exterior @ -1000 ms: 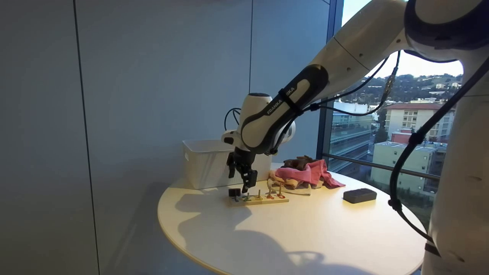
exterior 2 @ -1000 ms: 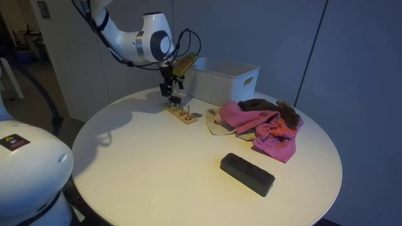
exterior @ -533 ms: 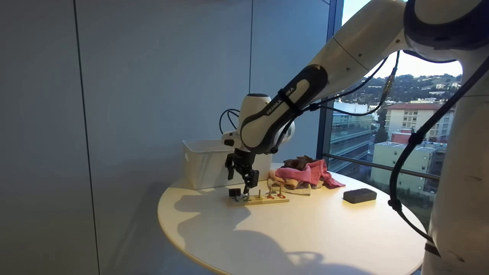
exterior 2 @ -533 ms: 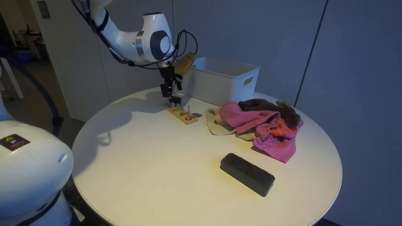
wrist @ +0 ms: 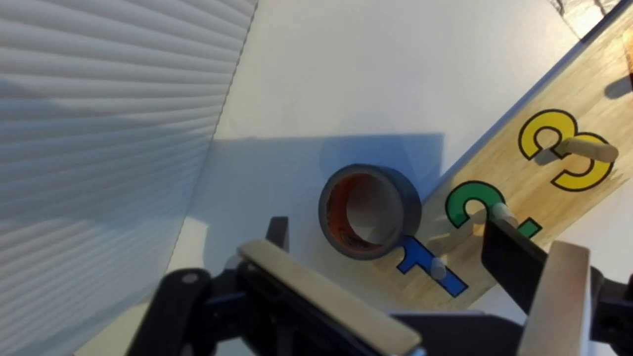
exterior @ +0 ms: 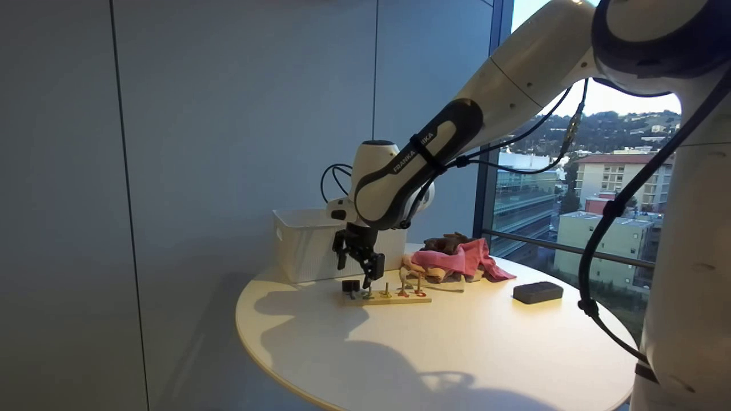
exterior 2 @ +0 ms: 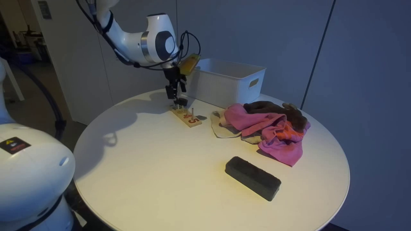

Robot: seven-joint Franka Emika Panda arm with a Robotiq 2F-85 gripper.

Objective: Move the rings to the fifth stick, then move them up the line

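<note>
Wrist view: below the spread fingers (wrist: 561,291) lies the wooden rack (wrist: 524,201), a dark grey ring (wrist: 409,200) beside it.

Tight gap between box (wrist: 123,123) and pegs (wrist: 593,150)

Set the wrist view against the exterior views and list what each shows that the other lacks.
Only in the wrist view: the reddish inner wall of the dark tape roll, seen from above.
Only in both exterior views: the black block, the pink cloth and the red 5 on the wooden rack.
Shared by all: that rack, the tape roll's dark outside, the white box and the open gripper.
</note>
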